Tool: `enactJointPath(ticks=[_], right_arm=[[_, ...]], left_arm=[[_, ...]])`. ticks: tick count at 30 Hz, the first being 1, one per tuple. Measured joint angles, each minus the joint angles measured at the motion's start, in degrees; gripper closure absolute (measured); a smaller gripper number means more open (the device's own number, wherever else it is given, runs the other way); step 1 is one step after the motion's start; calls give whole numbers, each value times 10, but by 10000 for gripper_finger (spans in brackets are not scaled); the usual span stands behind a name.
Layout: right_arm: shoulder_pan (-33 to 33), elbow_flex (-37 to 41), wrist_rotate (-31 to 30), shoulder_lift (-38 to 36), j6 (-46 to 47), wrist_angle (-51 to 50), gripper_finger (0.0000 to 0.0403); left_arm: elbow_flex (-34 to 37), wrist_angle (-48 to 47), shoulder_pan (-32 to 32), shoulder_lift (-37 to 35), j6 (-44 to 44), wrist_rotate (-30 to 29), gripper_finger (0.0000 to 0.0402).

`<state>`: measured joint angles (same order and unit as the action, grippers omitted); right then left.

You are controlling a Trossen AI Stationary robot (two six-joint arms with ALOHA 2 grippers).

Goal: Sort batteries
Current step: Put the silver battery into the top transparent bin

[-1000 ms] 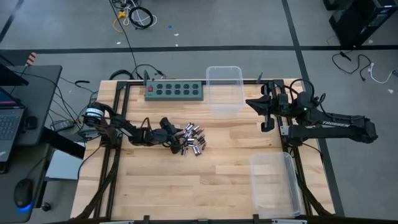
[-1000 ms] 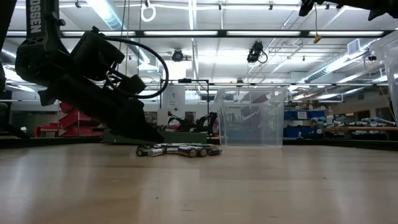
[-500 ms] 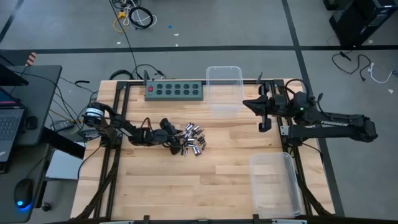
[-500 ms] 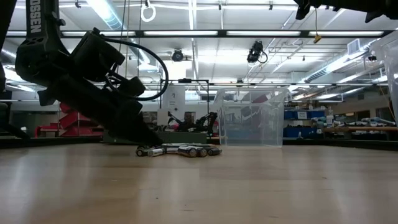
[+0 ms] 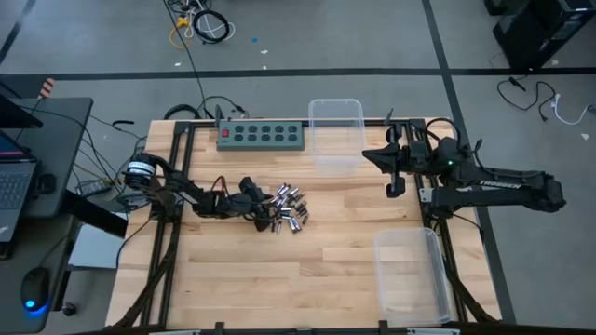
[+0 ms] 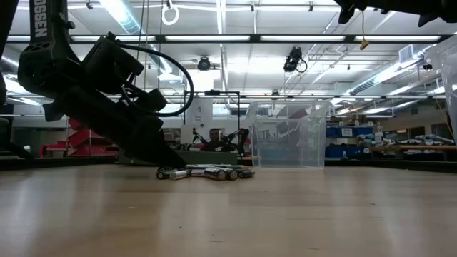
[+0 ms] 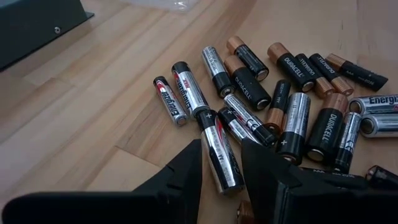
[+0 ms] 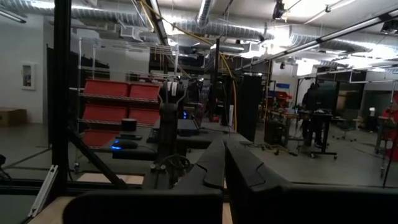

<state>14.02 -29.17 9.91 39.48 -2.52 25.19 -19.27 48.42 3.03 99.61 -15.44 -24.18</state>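
The batteries [image 5: 290, 208] lie in a loose pile on the wooden table, left of its middle; they are silver, black and copper-topped cells [image 7: 292, 93], seen flat on the table in the low view [image 6: 207, 173]. My left gripper [image 5: 264, 212] is low at the pile's left side, slanting down [image 6: 177, 161]. It is open, with its fingers [image 7: 222, 147] standing close on either side of one silver battery [image 7: 219, 152] that lies on the table. My right gripper [image 5: 390, 175] is shut [image 8: 224, 149] and held in the air at the table's far right. My left gripper has a finger [image 7: 186, 171] close on each side of the silver battery's near half [image 7: 227, 177], lying along it. Whether the fingers touch it I cannot tell. The battery rests flat on the table.
A green power strip [image 5: 262, 136] lies at the far edge. A clear bin [image 5: 335, 135] stands beside it, upright in the low view [image 6: 289, 135]. A second clear bin [image 5: 410, 274] sits at the near right. Bare wood lies in front of the pile.
My right gripper has drifted a little toward the table's left, staying up in the air and shut. The pile has kept its place.
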Motion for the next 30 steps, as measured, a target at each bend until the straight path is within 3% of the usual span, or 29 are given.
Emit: enactJointPath(ticks=[30], right_arm=[[0, 0, 0, 0, 0, 0, 400]], left_arm=[[0, -13, -20, 8, -45, 6, 305]])
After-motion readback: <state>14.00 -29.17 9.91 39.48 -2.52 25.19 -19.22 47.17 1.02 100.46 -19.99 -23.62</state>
